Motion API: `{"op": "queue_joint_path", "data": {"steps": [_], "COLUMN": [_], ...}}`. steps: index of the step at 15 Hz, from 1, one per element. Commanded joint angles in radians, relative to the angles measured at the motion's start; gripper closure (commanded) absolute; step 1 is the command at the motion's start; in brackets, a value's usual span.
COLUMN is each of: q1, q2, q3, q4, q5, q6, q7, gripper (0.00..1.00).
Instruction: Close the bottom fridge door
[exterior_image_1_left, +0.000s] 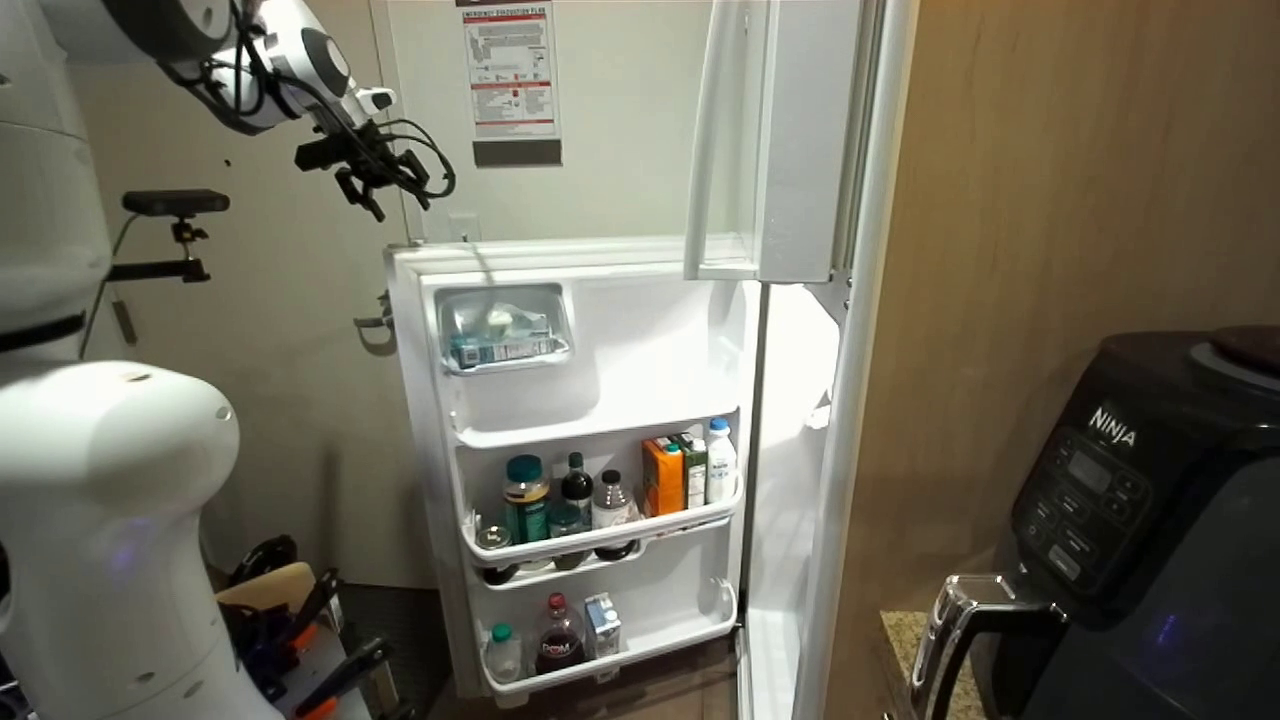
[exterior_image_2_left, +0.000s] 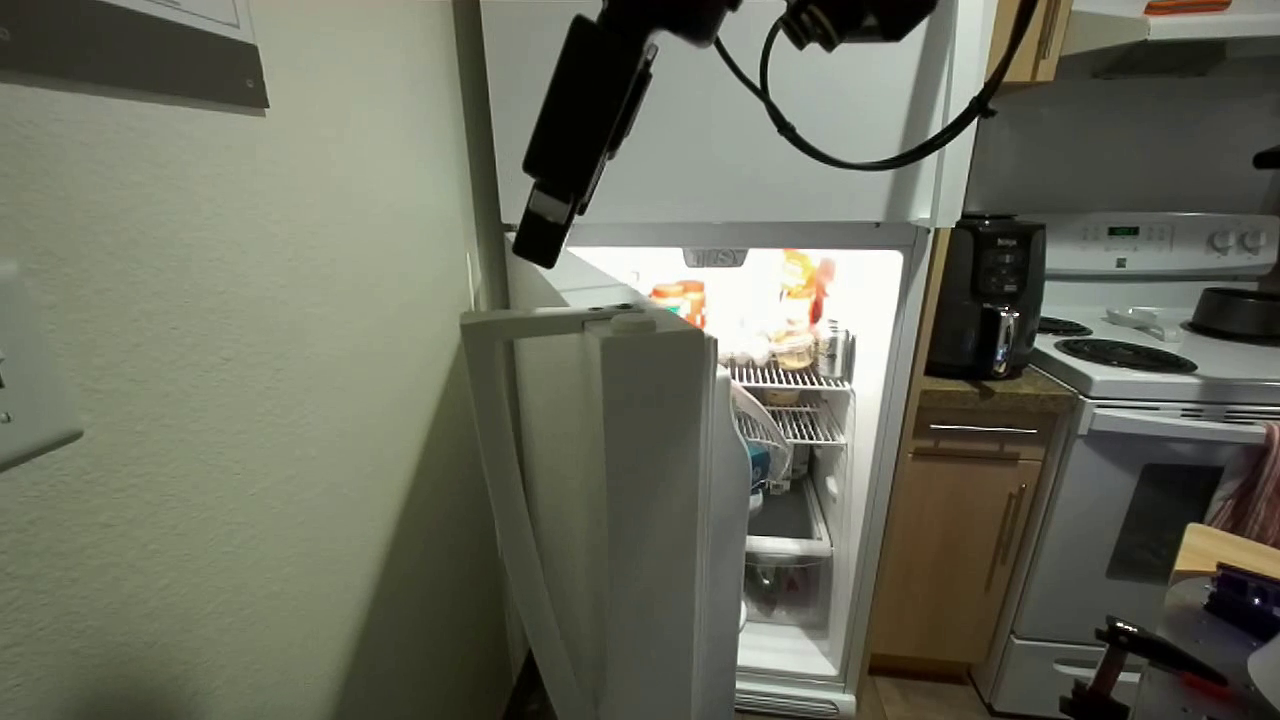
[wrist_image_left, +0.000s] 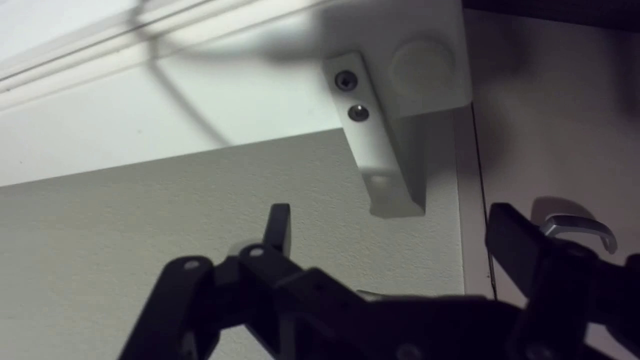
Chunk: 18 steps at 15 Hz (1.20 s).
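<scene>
The bottom fridge door (exterior_image_1_left: 655, 345) is white and stands wide open, its inner shelves of bottles and jars showing in an exterior view. Its outer side and edge (exterior_image_2_left: 650, 500) face the camera in an exterior view, with a long white handle (exterior_image_2_left: 530, 322) on the front. In the wrist view the door's top edge (wrist_image_left: 240, 107) runs across the upper left, and the handle's top end (wrist_image_left: 367, 135) points down between the fingers. My gripper (exterior_image_1_left: 402, 208) is open and empty, above the door's free top corner and apart from it. It also shows in an exterior view (exterior_image_2_left: 540, 235) and the wrist view (wrist_image_left: 390, 215).
The shorter upper door (exterior_image_2_left: 720, 120) is above the lit fridge opening (exterior_image_2_left: 800, 300). A wall (exterior_image_2_left: 300, 350) stands close behind the open door's handle side. A room door with a lever handle (wrist_image_left: 580, 225) is beyond. A black air fryer (exterior_image_1_left: 1150, 500) stands on a counter.
</scene>
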Motion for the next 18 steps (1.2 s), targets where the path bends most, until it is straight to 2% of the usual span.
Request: {"op": "queue_joint_path", "data": {"steps": [1,7,10,15,18], "q1": [-0.034,-0.033,-0.028,-0.015,-0.005], "q2": [-0.079,-0.057,-0.030,0.019,0.032], "q3": [0.030,0.059,0.068,0.077,0.075], "q4": [-0.109,-0.141,-0.141,-0.130,-0.122], "q5": [0.004,-0.014,-0.012,0.006,0.020], "q6": [0.105,0.301,0.360,0.385,0.331], "q7": [-0.044,-0.038,-0.044,-0.029,0.002], "gripper": [0.00,0.00,0.00,0.00,0.00]}}
